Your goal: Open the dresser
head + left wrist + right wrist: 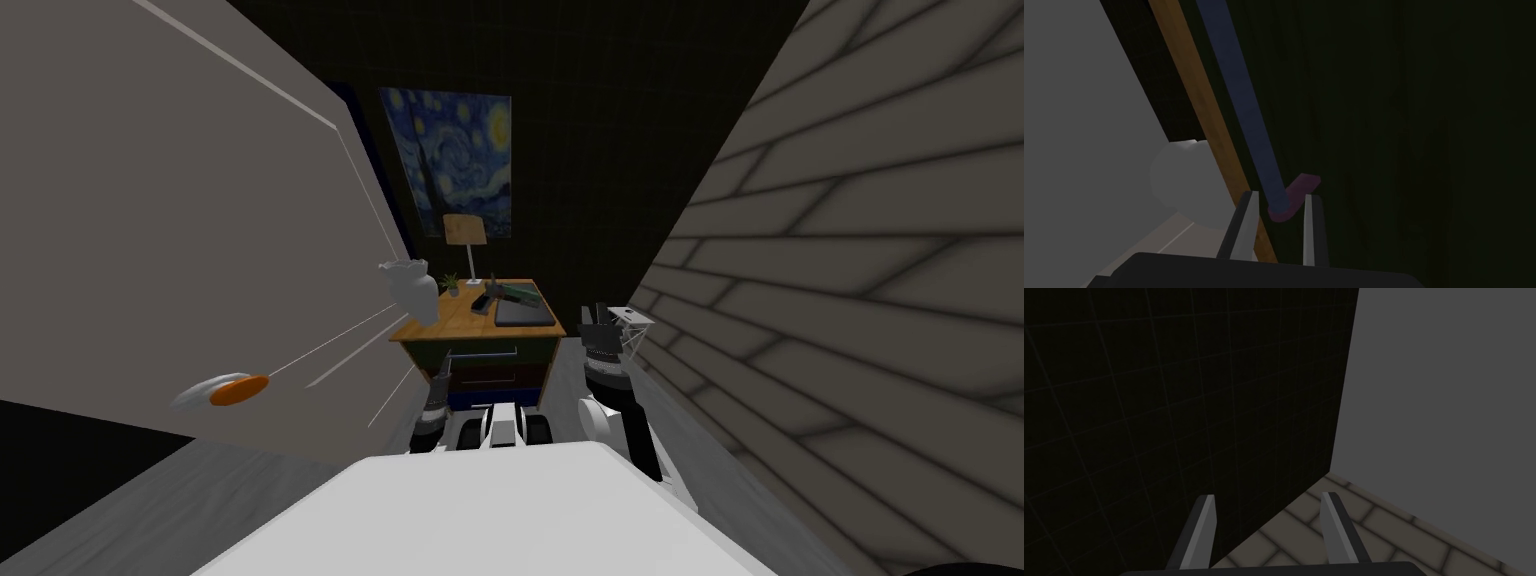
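Two thin fingers (1249, 225) of the left gripper (1280, 196) are seen open around the blue bar handle (1244, 100) of the dresser (480, 355). The bar's end is seen between them, right beside its purple bracket (1301, 187), but no firm grip on the handle is shown. The dresser's dark green front (1399, 150) is seen close behind the bar, and its wooden top edge (1196, 95) runs alongside.

From the head camera the dresser is found straight ahead, set against the dark back wall (600, 150), and the left gripper is placed low at the left side of its front, at the drawers. On the dresser's top a lamp (465, 232), a small plant (451, 283) and a dark flat slab (523, 314) are made out, with a white vase (412, 287) at its left corner.

Over to the right of the dresser, the right gripper (603, 325) is held raised and apart from it, blades spread wide. Above the dresser a swirling blue night-sky painting (450, 160) is hung
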You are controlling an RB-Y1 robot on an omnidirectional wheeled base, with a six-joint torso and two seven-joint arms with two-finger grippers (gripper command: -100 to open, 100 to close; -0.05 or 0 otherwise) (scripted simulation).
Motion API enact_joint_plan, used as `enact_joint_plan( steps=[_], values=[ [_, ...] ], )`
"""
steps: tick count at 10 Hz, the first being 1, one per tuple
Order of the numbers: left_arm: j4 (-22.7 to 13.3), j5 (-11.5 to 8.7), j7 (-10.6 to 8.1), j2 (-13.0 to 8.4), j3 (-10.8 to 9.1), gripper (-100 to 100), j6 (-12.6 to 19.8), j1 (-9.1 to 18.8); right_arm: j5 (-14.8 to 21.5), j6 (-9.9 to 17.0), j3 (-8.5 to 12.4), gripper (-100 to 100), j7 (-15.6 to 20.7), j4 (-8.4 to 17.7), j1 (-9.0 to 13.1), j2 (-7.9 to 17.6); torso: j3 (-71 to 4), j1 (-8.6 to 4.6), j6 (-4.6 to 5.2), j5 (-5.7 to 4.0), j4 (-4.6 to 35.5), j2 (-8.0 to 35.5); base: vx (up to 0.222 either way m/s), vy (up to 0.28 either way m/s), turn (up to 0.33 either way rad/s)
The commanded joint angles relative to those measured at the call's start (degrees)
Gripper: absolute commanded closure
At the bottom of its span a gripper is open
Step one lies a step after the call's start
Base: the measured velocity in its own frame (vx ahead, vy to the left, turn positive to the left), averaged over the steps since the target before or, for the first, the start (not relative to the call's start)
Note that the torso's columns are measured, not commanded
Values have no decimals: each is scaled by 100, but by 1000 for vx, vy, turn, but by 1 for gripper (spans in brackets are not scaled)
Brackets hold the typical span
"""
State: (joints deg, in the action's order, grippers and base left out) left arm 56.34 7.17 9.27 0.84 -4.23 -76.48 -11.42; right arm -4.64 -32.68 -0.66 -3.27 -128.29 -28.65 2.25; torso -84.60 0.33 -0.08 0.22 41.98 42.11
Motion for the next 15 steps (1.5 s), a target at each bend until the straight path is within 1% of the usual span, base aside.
enact_joint_plan(
  steps=[1, 7, 8, 10, 13, 14, 15],
  values=[
    [58, -1, -16, -21, 2, 100, 325, 81, 0, 0, 0, 0, 0, 0, 1, 0, 17, -9, 0, -1, 8, 26, -141, -24, 40],
    [204, -8, -72, -87, 11, 100, 919, 307, 0, 0, 0, 0, 0, 0, 0, 0, -8, -17, 4, -11, 10, -8, -119, -9, 23],
    [234, -4, -65, -71, 18, 100, 840, 298, 0, 0, 0, 0, 0, 0, 0, 0, -5, -21, 5, -11, 10, -2, -51, -9, 6],
    [280, 8, -89, -81, 35, 100, 875, 267, 0, 0, 0, 0, 0, 0, 0, 0, -2, -19, 3, -15, 18, 7, -120, 16, 19],
    [341, 27, -123, -94, 63, 100, 896, 214, 0, 1, -1, 0, 0, 1, 2, 0, 13, -20, -2, -13, 21, 26, -195, -7, 27],
    [346, 27, -119, -88, 66, 100, 891, 233, 0, 1, 0, 0, 0, 1, 2, 0, -3, -18, 1, -18, 23, 3, -75, 1, -2],
    [369, 41, -137, -92, 86, 100, 899, 185, 0, 0, 0, 0, 0, 0, 0, 0, -22, -23, 4, -23, 25, -25, -134, -5, 30]
  ],
)
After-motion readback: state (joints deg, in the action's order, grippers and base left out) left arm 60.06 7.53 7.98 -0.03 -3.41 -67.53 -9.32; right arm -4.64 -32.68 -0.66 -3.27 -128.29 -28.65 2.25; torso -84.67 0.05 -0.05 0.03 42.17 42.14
